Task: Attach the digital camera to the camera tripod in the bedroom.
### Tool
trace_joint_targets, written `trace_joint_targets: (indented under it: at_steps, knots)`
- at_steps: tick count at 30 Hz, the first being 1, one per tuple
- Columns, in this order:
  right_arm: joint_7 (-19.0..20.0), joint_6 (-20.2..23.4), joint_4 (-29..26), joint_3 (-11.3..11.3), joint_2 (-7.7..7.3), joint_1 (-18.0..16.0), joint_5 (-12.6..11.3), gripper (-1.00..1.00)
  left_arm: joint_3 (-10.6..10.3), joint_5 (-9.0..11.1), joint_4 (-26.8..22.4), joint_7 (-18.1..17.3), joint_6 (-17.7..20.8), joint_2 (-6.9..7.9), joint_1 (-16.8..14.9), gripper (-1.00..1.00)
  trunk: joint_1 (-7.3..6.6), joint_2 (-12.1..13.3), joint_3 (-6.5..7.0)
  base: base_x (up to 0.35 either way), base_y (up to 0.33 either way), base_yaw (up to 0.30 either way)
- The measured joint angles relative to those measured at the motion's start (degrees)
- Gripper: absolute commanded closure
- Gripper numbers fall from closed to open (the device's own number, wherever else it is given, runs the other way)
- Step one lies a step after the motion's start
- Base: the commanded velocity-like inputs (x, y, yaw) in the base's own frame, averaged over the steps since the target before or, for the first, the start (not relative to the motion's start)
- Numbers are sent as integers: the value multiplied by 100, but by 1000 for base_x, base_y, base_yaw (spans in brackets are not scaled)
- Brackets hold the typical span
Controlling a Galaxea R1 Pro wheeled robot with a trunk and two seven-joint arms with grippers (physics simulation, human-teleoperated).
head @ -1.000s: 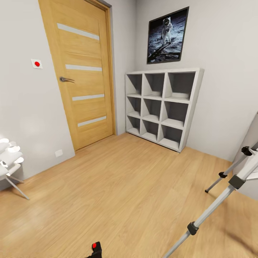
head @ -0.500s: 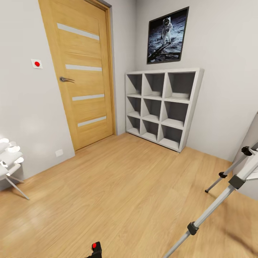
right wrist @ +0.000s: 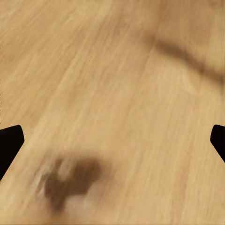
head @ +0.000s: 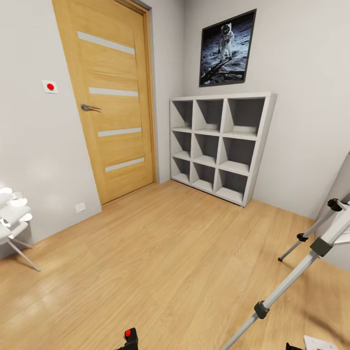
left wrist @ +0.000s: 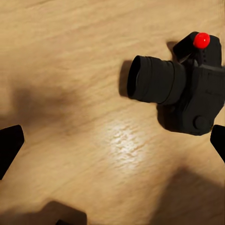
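The digital camera (left wrist: 187, 89) lies on the light wood floor, black, with its lens pointing sideways and a red mark on top. My left gripper (left wrist: 112, 145) hangs open above it, and the camera sits off toward one black fingertip (left wrist: 218, 140) without touching it. In the head view the camera (head: 129, 336) peeks in at the bottom edge. Two silver legs of the camera tripod (head: 291, 279) with black joints slant in from the right; its head is out of view. My right gripper (right wrist: 112, 143) is open over bare floor.
The bedroom has an oak door (head: 112, 97) at the left, a white nine-cube shelf (head: 221, 146) against the back wall and an astronaut poster (head: 227, 47) above it. A white chair (head: 12, 218) stands at the far left. A white arm part (head: 318, 342) shows at the bottom right.
A white and black part of my right arm has come into the bottom right corner of the head view. The camera, tripod and room have not moved.
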Motion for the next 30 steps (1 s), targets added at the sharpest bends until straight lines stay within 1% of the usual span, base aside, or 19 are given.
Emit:
trace_joint_targets:
  at_steps: [6, 10, 11, 12, 13, 16, 23, 30]
  knots:
    - [0, -1, -1, 0, 0, 0, 0, -100, 0, -15, -193, -4, 150, 70, 0, -100, 0, 0, 0, 0, 0, 0]
    - [-2, -5, -1, 0, -5, 0, 0, -100, -2, 24, -326, -6, 279, 108, -44, -100, 0, 0, 1, 0, 0, 0]
    - [-3, -6, -1, 0, -6, 0, 0, -100, -3, 34, -1116, -5, 1053, 110, -56, -100, 1, 0, 0, 0, 0, 0]
    - [-5, -6, -1, 0, -6, 0, 0, -100, -2, 45, -2026, -4, 1131, 111, -67, -100, 0, 0, 2, 0, 0, 0]
    - [-7, -7, -1, 0, -6, 0, 0, -100, -6, 44, -2049, -3, 1235, 108, -101, -100, 0, 0, 1, 0, 0, 0]
    - [-8, -9, -1, 0, -7, 0, 0, -100, -31, 47, -2090, -2, 1329, 79, -177, -100, 0, 0, 1, 0, 0, 0]
    - [-9, -9, -1, -1, -6, 0, -12, -100, -49, 50, -2052, -9, 1296, 7, -194, -100, 0, 0, 1, 0, 0, 0]
    - [-9, -9, -1, -7, -12, 0, -15, -100, -68, 51, -2112, -44, 1329, -15, -210, -100, 0, 0, 1, 0, 0, 0]
